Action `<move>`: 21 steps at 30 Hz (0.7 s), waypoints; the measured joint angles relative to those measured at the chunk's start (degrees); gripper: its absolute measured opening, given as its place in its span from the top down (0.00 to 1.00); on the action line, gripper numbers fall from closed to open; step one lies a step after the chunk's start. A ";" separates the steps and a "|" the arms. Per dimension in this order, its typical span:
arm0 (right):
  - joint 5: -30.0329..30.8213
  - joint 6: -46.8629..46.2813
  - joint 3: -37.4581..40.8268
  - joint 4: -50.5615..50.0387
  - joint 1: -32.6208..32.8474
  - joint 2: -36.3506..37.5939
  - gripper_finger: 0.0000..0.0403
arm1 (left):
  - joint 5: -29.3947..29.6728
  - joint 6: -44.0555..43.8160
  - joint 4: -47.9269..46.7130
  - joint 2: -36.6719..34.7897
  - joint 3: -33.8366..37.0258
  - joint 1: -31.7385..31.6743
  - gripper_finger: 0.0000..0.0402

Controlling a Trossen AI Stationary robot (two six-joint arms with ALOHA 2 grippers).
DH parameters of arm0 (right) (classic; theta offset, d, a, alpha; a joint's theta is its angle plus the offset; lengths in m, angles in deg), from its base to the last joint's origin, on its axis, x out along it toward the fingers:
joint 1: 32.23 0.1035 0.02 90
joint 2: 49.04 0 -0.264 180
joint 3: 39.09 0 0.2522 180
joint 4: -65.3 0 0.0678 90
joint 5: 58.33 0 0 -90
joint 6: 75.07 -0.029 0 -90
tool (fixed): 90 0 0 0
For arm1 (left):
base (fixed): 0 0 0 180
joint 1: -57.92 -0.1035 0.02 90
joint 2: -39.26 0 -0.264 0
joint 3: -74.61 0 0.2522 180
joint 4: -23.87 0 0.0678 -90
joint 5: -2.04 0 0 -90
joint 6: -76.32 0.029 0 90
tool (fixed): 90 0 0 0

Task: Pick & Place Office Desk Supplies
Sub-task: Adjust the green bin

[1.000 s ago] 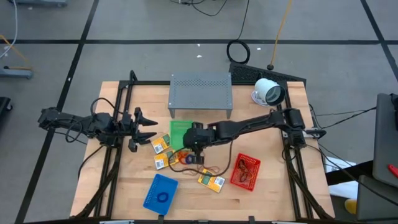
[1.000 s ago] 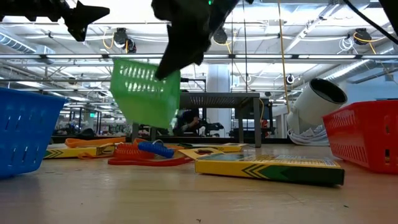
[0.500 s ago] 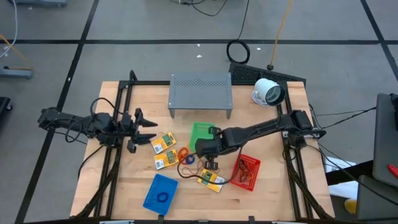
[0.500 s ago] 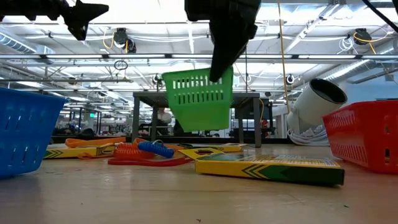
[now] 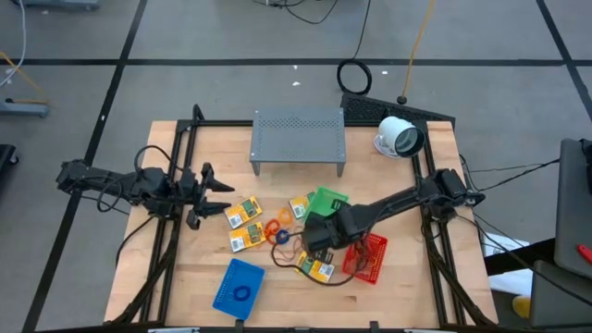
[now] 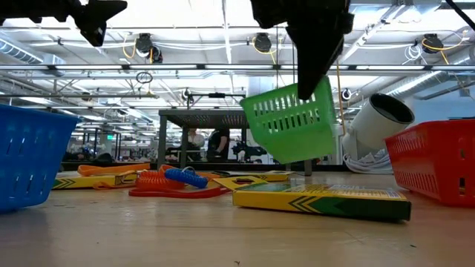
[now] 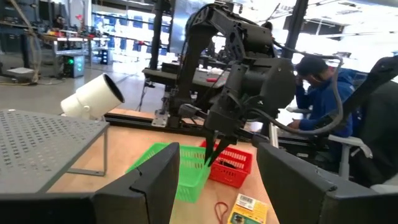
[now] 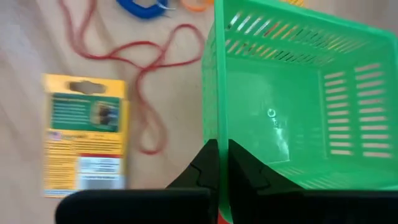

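My right gripper (image 5: 319, 231) is over the middle of the table, shut on a green slotted basket (image 5: 326, 202), which hangs tilted above the wood (image 6: 293, 126). Below and around it lie yellow packets with green labels (image 5: 242, 215) (image 5: 315, 269) (image 8: 87, 134), a thin red band (image 8: 146, 74), an orange band (image 5: 276, 228) and a blue ring (image 5: 282, 238), all flat on the table. My left gripper (image 5: 217, 192) hovers open near the table's left side, fingers pointing right toward the supplies. My right gripper pinches the green basket's side wall at its rim (image 8: 216, 124), one finger inside the basket and one outside. The fingers come from above, pointing down. The basket is lifted clear of the table and hangs tilted below the fingers (image 6: 312, 81).
A blue basket (image 5: 239, 285) stands near the table's near edge and a red basket (image 5: 365, 256) right of the right gripper. The grey perforated shelf (image 5: 298, 139) and white round device (image 5: 400, 137) stand at the far edge. People sit in the room beyond.
My right gripper has carried the green basket toward the table's right, from beside the left-hand packets to just far of the red basket. The basket stayed lifted and turned and tilted as it went, uncovering a yellow packet on the table.
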 joint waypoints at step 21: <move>-1.67 -7.15 0.00 -0.02 4.15 0.00 0.88 | -0.79 -0.04 0.03 0.00 0.00 0.00 0.44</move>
